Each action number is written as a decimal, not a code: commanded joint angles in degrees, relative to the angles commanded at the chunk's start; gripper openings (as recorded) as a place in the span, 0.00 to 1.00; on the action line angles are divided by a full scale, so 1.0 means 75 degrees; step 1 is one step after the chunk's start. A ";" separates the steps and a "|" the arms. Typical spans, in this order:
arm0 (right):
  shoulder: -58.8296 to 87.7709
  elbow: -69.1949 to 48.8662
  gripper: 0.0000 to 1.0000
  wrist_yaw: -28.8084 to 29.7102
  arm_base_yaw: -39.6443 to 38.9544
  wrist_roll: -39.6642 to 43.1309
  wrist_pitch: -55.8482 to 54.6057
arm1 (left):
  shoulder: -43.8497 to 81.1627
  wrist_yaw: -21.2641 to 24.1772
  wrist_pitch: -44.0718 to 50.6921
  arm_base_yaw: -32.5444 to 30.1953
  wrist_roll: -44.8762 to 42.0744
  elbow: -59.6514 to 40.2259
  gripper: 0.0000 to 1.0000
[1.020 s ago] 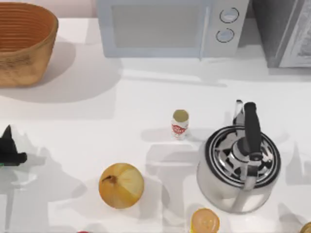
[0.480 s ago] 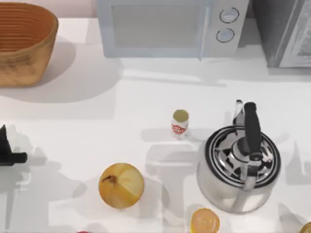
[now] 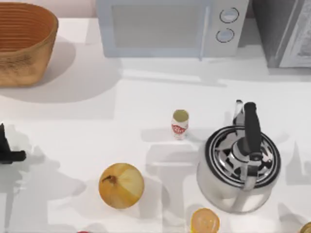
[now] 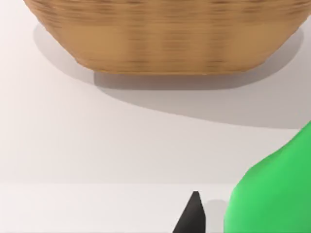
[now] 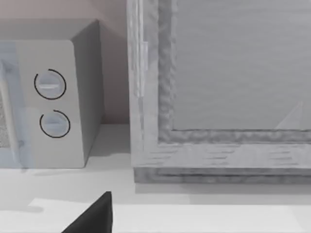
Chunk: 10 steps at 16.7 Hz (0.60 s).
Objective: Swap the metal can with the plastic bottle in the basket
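Left pincer [image 3: 7, 149] sits at the far left edge of the counter [image 3: 121, 102] in the top view, a dark shape partly cut off by the frame. In the left wrist view one dark fingertip [image 4: 193, 213] points up from the lower edge, and just beside it is the bright green plastic bottle [image 4: 277, 189], close to the camera. Whether the pincer is pinching the bottle or spread beside it: cannot tell.

The basket [image 3: 24, 43], brown wicker with a ribbed orange-brown inside, stands at the counter's far left rear corner, well apart from the left pincer. The left wrist view looks at its outer wall [image 4: 165, 39] across bare counter.

The metal can [image 3: 180, 124], red-and-white label with a dull gold top, stands upright near the middle of the counter, just left of a shiny kettle [image 3: 240, 165] with a black handle. It touches nothing.

An onion [image 3: 121, 185] lies toward the front, left of the kettle. A yellow-orange round-topped container [image 3: 204, 221] sits at the front edge below the kettle.

A microwave [image 3: 170, 26] runs along the rear, two round dials on its right side. A grey appliance [image 3: 286, 31] stands to its right.

Right pincer: the right wrist view shows one dark finger [image 5: 95, 216] at the lower edge, facing the microwave's dials [image 5: 51, 104] and the grey appliance. Its spread: cannot tell.
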State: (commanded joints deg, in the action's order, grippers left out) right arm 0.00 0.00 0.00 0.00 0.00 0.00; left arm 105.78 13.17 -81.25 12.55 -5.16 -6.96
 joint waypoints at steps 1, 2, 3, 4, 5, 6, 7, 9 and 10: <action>0.0000 0.0000 1.00 0.0000 0.0000 0.0000 0.0000 | -0.0089 -0.0063 0.0154 0.0111 -0.0044 -0.0163 0.00; 0.0000 0.0000 1.00 0.0000 0.0000 0.0000 0.0000 | -0.0225 -0.0147 0.0381 0.0257 -0.0105 -0.0404 0.00; 0.0000 0.0000 1.00 0.0000 0.0000 0.0000 0.0000 | -0.0400 -0.0245 0.0673 0.0428 -0.0177 -0.0720 0.00; 0.0000 0.0000 1.00 0.0000 0.0000 0.0000 0.0000 | -0.0606 -0.0350 0.1028 0.0609 -0.0255 -0.1105 0.00; 0.0000 0.0000 1.00 0.0000 0.0000 0.0000 0.0000 | -0.0829 -0.0455 0.1450 0.0785 -0.0335 -0.1555 0.00; 0.0000 0.0000 1.00 0.0000 0.0000 0.0000 0.0000 | -0.1053 -0.0555 0.1943 0.0944 -0.0410 -0.2059 0.00; 0.0000 0.0000 1.00 0.0000 0.0000 0.0000 0.0000 | -0.1256 -0.0645 0.2505 0.1074 -0.0478 -0.2603 0.00; 0.0000 0.0000 1.00 0.0000 0.0000 0.0000 0.0000 | -0.1553 -0.0787 0.3807 0.1213 -0.0579 -0.3762 0.00; 0.0000 0.0000 1.00 0.0000 0.0000 0.0000 0.0000 | -0.1649 -0.0836 0.4518 0.1218 -0.0604 -0.4347 0.00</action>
State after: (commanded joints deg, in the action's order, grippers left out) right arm 0.00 0.00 0.00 0.00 0.00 0.00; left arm 93.41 6.91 -47.36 21.68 -9.69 -39.56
